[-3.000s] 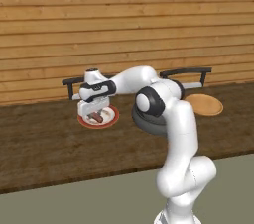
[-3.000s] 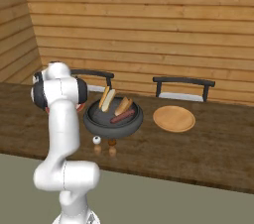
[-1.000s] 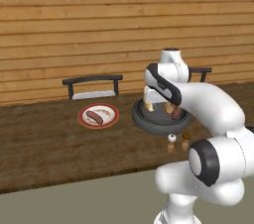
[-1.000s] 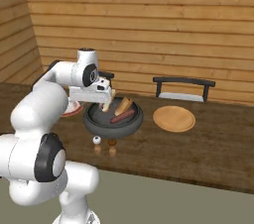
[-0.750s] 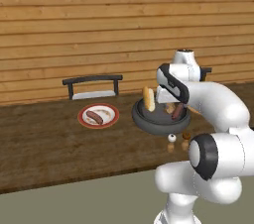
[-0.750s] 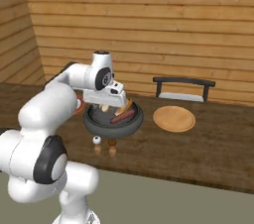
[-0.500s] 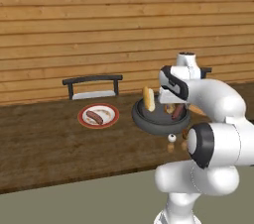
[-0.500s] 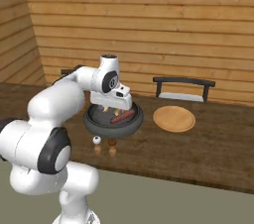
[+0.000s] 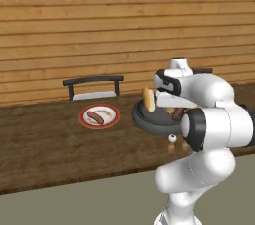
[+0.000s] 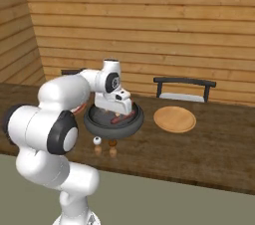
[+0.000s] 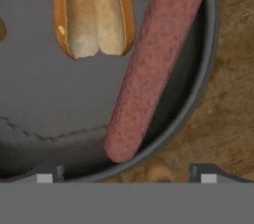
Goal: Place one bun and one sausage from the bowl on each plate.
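The two-finger gripper [image 11: 126,171] hangs directly over the wide, dark grey-black bowl [image 10: 113,119], jaws spread wide, gripping nothing. Inside the bowl, a long red-brown sausage [image 11: 154,64] lies against the rim; a split tan bun [image 11: 93,12] lies just beside it. Left of the bowl, a white red-rimmed plate [image 9: 99,116] carries one sausage. Right of the bowl lies a plain tan plate [image 10: 174,119].

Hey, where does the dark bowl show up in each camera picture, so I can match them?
Left base view: the bowl sits right of centre, partly behind the arm, right of the plate with the sausage.
Right base view: bowl left of centre, under the hand.
Hand view: its dark floor and curved rim at right.
Shared landmark: the sausage in the bowl.
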Tool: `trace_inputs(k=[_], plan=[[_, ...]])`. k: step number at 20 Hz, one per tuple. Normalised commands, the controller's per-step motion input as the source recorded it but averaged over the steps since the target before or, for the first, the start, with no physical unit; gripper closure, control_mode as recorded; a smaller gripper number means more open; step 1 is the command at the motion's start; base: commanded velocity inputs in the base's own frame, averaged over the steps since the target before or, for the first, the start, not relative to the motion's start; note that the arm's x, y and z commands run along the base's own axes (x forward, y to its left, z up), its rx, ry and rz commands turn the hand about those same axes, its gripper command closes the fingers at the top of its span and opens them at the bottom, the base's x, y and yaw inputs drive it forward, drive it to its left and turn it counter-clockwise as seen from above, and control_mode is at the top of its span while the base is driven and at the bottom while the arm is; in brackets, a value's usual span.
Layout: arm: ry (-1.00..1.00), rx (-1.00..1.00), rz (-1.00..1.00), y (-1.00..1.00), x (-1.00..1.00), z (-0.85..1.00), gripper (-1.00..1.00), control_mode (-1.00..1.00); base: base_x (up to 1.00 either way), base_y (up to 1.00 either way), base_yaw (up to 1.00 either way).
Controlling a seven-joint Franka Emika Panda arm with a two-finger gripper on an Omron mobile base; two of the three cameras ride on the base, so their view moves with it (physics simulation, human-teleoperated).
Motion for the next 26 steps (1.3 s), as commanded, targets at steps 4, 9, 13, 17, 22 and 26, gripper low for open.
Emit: trace_inputs(k=[4, 9, 13, 17, 22, 26], plan=[[0.00, 0.00, -0.10, 0.00, 0.40, -0.28, -1.00, -1.00, 0.00, 0.00, 0.00], [0.00, 0.00, -0.13, -0.08, 0.01, -0.22, -1.00, -1.00, 0.00, 0.00, 0.00], [0.00, 0.00, -0.05, 0.00, -0.08, -0.26, -1.00, -1.00, 0.00, 0.00, 0.00], [0.00, 0.00, 0.00, 0.00, -0.01, -0.23, -1.00, -1.00, 0.00, 0.00, 0.00], [0.00, 0.00, 0.00, 0.00, -0.02, -0.02, 1.00, -1.00, 0.00, 0.00, 0.00], [0.00, 0.00, 0.00, 0.00, 0.00, 0.00, 1.00, -1.00, 0.00, 0.00, 0.00]])
